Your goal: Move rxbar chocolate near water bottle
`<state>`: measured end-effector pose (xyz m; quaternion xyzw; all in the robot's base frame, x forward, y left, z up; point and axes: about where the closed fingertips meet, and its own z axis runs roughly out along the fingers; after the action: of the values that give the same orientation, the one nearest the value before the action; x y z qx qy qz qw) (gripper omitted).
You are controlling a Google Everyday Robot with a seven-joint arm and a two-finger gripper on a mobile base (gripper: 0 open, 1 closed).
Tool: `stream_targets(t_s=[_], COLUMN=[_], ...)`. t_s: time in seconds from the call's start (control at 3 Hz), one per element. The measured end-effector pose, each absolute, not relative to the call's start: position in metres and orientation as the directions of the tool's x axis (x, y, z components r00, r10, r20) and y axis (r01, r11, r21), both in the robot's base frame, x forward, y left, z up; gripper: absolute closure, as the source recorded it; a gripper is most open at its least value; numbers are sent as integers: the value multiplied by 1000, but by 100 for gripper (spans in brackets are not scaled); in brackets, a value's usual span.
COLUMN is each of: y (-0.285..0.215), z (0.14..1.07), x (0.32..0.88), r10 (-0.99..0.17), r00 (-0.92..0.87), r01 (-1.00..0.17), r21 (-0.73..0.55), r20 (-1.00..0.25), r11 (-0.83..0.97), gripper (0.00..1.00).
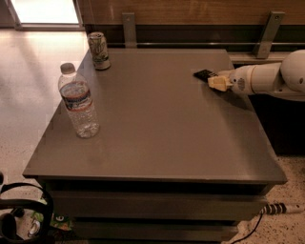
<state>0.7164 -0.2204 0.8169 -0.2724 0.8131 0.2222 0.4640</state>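
My gripper [217, 82] hovers at the rxbar chocolate [203, 74] on the table's [167, 138] far right side, whether grasping it I cannot tell, well apart from the upright water bottle [78, 102] at the left edge.

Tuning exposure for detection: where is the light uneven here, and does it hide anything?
Camera view: bright pane top left blown out, glare on floor; table dim; black rxbar at the gripper, right rear, barely stands out; bottle catches highlights.
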Motion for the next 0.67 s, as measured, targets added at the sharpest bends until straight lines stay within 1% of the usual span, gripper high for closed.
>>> stream_targets(t_s=[0.67], y=[-221], z=[821], x=[717], r10=[-239], r00=[-416], r01=[-652], r21=[104], r20=[-877], r11=[751], gripper=[100])
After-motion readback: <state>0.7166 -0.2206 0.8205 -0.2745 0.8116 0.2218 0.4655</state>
